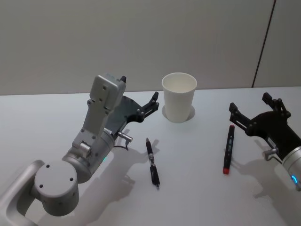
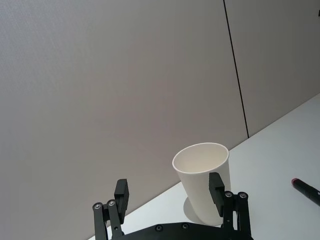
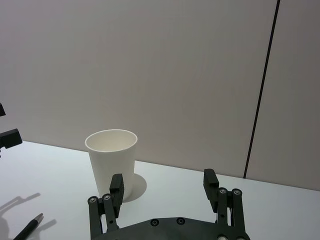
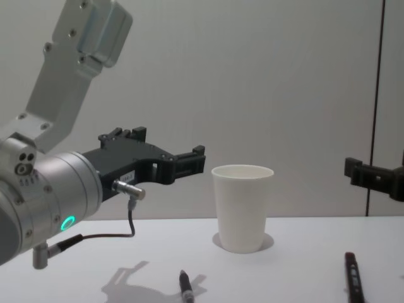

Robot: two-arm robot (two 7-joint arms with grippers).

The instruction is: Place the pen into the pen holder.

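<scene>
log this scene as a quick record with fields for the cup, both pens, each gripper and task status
pen holder: white paper cup, upright on the table, no pen sticking out
black pen: flat on the table, in front of the cup and slightly left, apart from it
red-tipped pen: flat on the table, right of the cup
left gripper: open, holding nothing, raised left of the cup
right gripper: open, holding nothing, close by the red-tipped pen
task status: neither pen picked up yet
</scene>
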